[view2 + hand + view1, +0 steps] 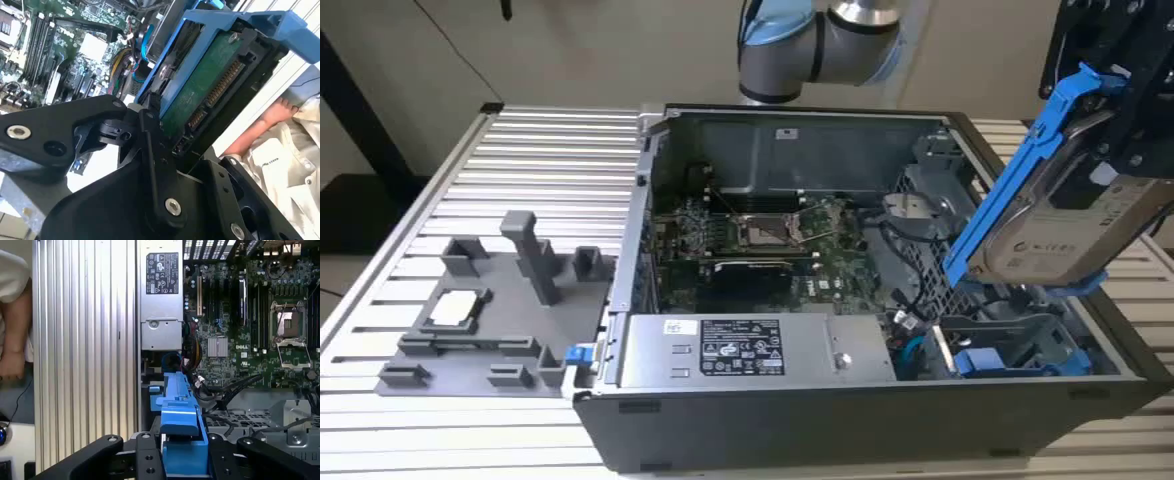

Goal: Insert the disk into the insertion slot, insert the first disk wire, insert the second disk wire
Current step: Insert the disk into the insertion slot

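Up over the case corner at the exterior view's right: gripper [1107, 160] hangs there with the disk [1067, 235] in it, clear of everything below.
Fingers: pinching the disk by its blue carrier frame [177, 410]. In the first wrist view there's a black finger [148, 460] tight against one side and its twin against the other.
Disk tilt: standing on edge and leaning, blue frame edge toward the exterior view's left, silver body and pale label facing the camera.
Disk underside: the second wrist view shows the green circuit board [210, 85] with its connector row, blue frame wrapped round it.
Insertion slot [1014, 335]: down in the grey drive cage, pretty much right below the disk. The two are apart, so the disk isn't in yet.
Cable: blue cable [917, 350] lying inside, just beside the cage.
Case [854, 420]: open computer case on its side, with the motherboard [761, 240] in the middle and the power supply [734, 350] along the near wall.
Desk [547, 170]: ribbed metal, carrying the case. A grey fixture tray [494, 300] sits on it at the exterior view's left of the case.
Person: a hand [280, 110] and pale sleeve [280, 160] beyond the desk edge in the second wrist view.
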Robot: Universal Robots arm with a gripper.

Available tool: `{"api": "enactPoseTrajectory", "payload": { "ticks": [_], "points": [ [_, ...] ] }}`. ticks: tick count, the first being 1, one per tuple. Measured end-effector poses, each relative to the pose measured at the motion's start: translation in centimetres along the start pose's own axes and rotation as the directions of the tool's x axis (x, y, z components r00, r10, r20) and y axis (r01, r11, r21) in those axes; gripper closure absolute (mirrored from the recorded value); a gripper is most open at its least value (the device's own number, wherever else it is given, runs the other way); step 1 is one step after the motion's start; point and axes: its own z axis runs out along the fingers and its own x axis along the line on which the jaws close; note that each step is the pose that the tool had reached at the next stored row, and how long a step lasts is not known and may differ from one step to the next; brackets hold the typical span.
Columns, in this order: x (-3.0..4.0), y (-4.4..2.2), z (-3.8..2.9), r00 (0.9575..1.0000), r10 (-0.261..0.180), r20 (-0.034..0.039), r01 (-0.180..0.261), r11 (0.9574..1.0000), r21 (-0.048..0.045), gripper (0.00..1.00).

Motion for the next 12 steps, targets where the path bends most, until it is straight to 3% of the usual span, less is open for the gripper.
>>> {"api": "enactPoseTrajectory", "payload": {
  "ticks": [12],
  "points": [
    [0.00,-0.01,0.03,1.0000,0.000,-0.0047,0.000,1.0000,0.0009,0.67]
  ]
}}
